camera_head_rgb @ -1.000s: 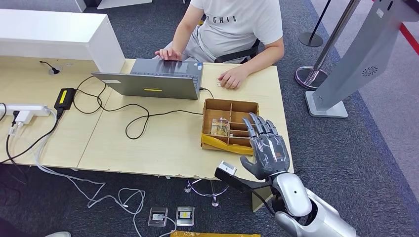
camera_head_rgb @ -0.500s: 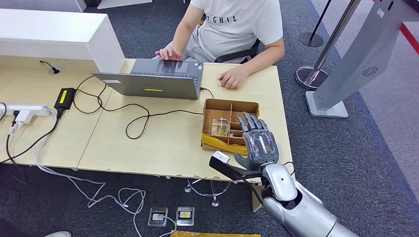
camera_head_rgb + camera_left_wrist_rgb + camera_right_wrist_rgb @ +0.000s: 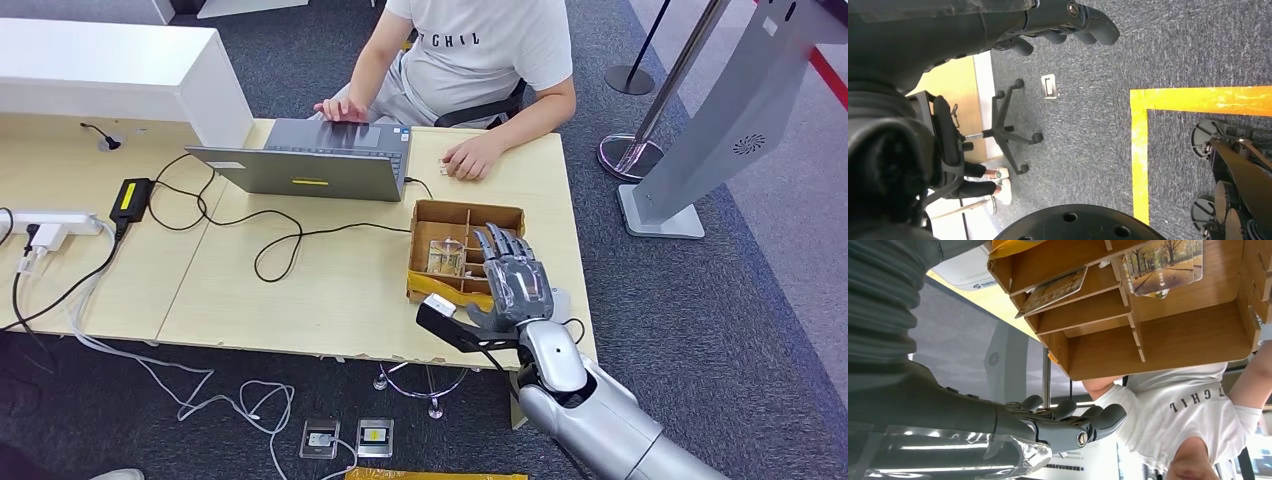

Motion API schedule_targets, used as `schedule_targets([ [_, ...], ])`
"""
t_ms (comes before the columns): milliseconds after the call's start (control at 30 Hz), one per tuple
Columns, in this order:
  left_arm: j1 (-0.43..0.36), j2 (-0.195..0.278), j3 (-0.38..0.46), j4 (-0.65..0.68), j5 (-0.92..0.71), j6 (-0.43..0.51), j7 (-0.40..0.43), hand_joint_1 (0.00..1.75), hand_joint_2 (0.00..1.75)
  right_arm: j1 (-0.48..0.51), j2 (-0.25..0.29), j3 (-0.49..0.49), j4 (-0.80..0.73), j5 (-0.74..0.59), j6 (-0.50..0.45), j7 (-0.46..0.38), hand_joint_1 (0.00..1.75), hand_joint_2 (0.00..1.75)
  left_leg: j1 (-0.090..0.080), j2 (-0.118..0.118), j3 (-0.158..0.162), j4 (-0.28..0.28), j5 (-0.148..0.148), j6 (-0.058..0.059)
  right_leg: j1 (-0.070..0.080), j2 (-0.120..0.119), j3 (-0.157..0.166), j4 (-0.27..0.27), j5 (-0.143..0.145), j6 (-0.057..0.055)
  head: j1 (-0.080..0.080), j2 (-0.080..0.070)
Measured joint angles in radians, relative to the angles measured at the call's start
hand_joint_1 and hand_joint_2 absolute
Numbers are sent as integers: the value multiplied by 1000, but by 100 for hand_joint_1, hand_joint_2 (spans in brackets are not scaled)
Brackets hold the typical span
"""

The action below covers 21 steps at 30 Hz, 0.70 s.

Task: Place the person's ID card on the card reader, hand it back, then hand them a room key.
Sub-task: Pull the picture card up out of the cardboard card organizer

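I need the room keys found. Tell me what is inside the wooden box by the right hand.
The wooden box has dividers. One picture card lies in a compartment, another sits in a slot. The right hand covers the compartments under it.

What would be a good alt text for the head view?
The right robot hand, fingers spread, hovers over a compartmented wooden box holding cards on a light table. Across the table, a seated person uses a laptop.

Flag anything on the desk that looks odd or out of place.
The wooden organizer box has yellow tape wrapped round its near left corner, like a makeshift repair. Cables sprawl loosely across the desk. The right robot hand hovers over the box.
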Motion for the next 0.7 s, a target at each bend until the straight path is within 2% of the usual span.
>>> schedule_targets([
  [500,-1,0,-3,0,0,6,-3,0,0,-13,29,9,67,18,-24,-3,3,175,0,0,0,0,0,0,0,0,0,0,0,0,0,0],
  [533,-1,0,-3,0,0,7,-3,0,0,-14,29,11,73,21,-27,-3,10,175,0,0,0,0,0,0,0,0,0,0,0,0,0,0],
  [567,-2,0,-3,0,0,9,-3,0,0,-14,29,13,78,24,-30,-4,25,175,0,0,0,0,0,0,0,0,0,0,0,0,0,0],
  [633,-2,0,-4,0,0,10,-3,0,0,-15,30,15,88,25,-32,-6,66,175,0,0,0,0,0,0,0,0,0,0,0,0,0,0],
  [700,-2,0,-4,0,0,11,-3,0,0,-15,33,16,100,24,-27,-8,126,175,0,0,0,0,0,0,0,0,0,0,0,0,0,0],
])
